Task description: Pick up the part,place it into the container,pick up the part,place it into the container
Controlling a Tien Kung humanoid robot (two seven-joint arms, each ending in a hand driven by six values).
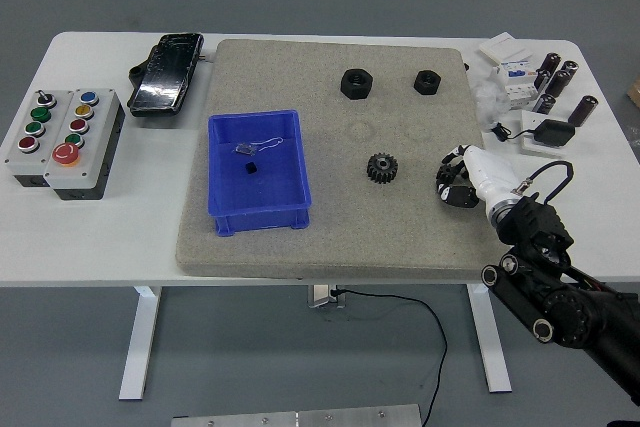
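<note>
A black toothed gear (381, 168) lies on the grey foam mat (330, 227), right of the blue bin (258, 215). Two black hex nuts (356, 82) (428, 81) sit near the mat's far edge. The bin holds a small black piece and a bit of wire. My right hand (453, 185) is down at the mat's right edge, a short way right of the gear, its fingers curled around another small black gear. No left arm shows in the picture.
A button box (63, 141) and a black device (167, 72) lie left of the mat. Dark cylinders (556, 78), white parts (508, 60) and a black adapter (553, 133) crowd the table's far right corner.
</note>
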